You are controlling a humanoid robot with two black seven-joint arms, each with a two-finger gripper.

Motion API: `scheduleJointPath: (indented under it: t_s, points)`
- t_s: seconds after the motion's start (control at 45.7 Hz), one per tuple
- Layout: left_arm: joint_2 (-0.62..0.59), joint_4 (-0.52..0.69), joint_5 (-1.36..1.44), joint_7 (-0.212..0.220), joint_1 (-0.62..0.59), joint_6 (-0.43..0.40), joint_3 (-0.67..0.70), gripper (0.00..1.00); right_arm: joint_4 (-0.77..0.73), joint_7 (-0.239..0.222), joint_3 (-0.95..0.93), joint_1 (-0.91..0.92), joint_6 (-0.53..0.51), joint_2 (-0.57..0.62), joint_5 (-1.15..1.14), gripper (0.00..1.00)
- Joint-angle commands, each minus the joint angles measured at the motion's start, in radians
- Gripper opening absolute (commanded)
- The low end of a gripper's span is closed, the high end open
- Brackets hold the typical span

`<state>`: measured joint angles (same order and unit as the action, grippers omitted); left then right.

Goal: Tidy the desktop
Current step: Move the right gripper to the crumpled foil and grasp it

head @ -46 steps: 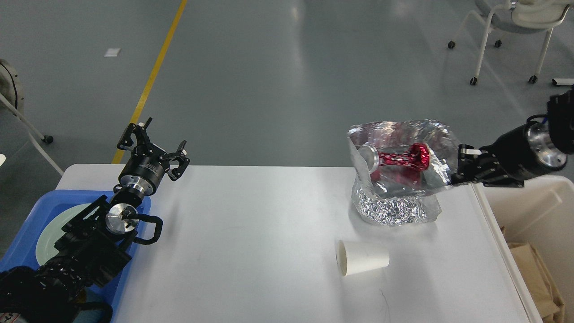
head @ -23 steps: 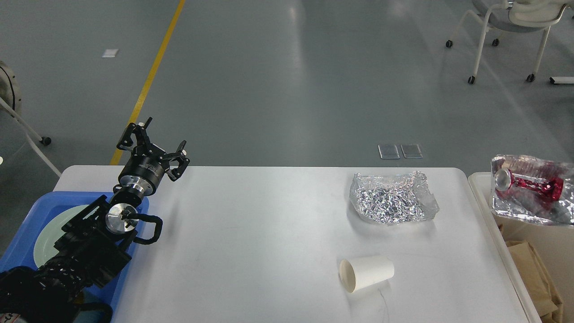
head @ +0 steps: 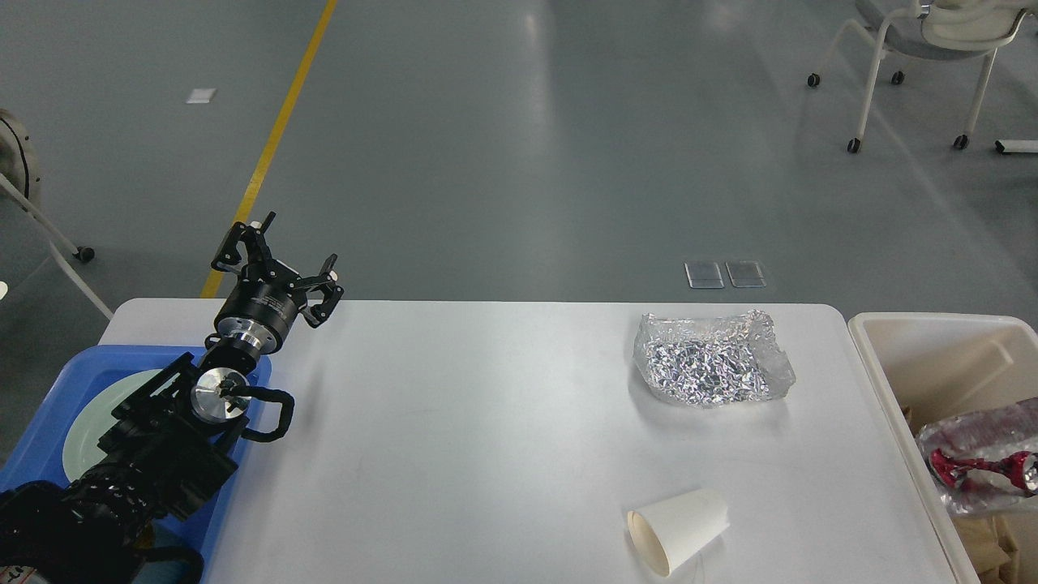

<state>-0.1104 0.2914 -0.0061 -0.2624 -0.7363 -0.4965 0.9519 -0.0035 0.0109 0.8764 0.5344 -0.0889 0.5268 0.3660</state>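
Note:
The white desktop [head: 486, 438] fills the lower view. A crumpled silver foil bag [head: 711, 358] lies on it at the back right. A white paper cup [head: 679, 530] lies on its side near the front right edge, mouth toward me. A clear wrapper holding a crushed red can [head: 981, 466] lies inside the cream-white bin [head: 932, 341] at the right. My left gripper [head: 280, 264] is open and empty, held above the desktop's back left corner. My right gripper is out of view.
A blue plastic tray [head: 57, 397] with a pale green plate [head: 89, 414] sits at the left under my left arm. Brown paper lies in the bin. A wheeled chair [head: 924, 49] stands on the floor far right.
The wrapper with the red can went from my right gripper over the table into the bin. The right arm left the view. The paper cup rolled toward the front edge.

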Motion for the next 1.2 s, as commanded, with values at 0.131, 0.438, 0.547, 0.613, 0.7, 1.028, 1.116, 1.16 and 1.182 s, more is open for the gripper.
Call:
scheduleJointPath:
  t_s: [0.131, 0.438, 0.547, 0.613, 0.7, 1.028, 1.116, 1.16, 1.182]
  points:
    - [0.0, 0.0, 0.0, 0.0, 0.0, 0.001, -0.001, 0.98, 0.0, 0.004, 0.027, 0.249, -0.26, -0.028, -0.033, 1.0]
    - [0.0, -0.001, 0.0, 0.0, 0.0, 0.001, 0.001, 0.98, 0.425, 0.018, 0.108, 0.938, -0.631, -0.025, -0.241, 1.0]
    - [0.0, -0.001, 0.0, 0.0, 0.0, 0.001, -0.001, 0.98, 0.829, 0.017, 0.115, 1.199, -0.628, -0.022, -0.392, 1.0]
    - [0.0, 0.0, 0.0, 0.0, 0.0, 0.001, -0.001, 0.98, 1.061, 0.014, 0.111, 1.32, -0.62, -0.022, -0.459, 1.0]
    - [0.0, 0.0, 0.0, 0.0, 0.0, -0.001, 0.001, 0.98, 1.314, 0.008, 0.113, 1.421, -0.585, -0.031, -0.484, 1.0]
    - [0.0, 0.0, 0.0, 0.002, 0.0, -0.001, 0.001, 0.98, 1.292, 0.009, 0.193, 1.301, -0.451, -0.053, -0.498, 1.0]
    - [0.0, 0.0, 0.0, 0.0, 0.0, -0.001, 0.001, 0.98, 1.13, 0.014, 0.196, 1.156, -0.425, -0.031, -0.498, 1.0]
    - [0.0, 0.0, 0.0, 0.0, 0.0, -0.001, 0.001, 0.98, 1.059, 0.015, 0.182, 1.087, -0.422, -0.013, -0.498, 1.0]
    - [0.0, 0.0, 0.0, 0.0, 0.0, -0.001, 0.001, 0.98, 1.03, 0.017, 0.179, 1.055, -0.42, -0.01, -0.496, 1.0]
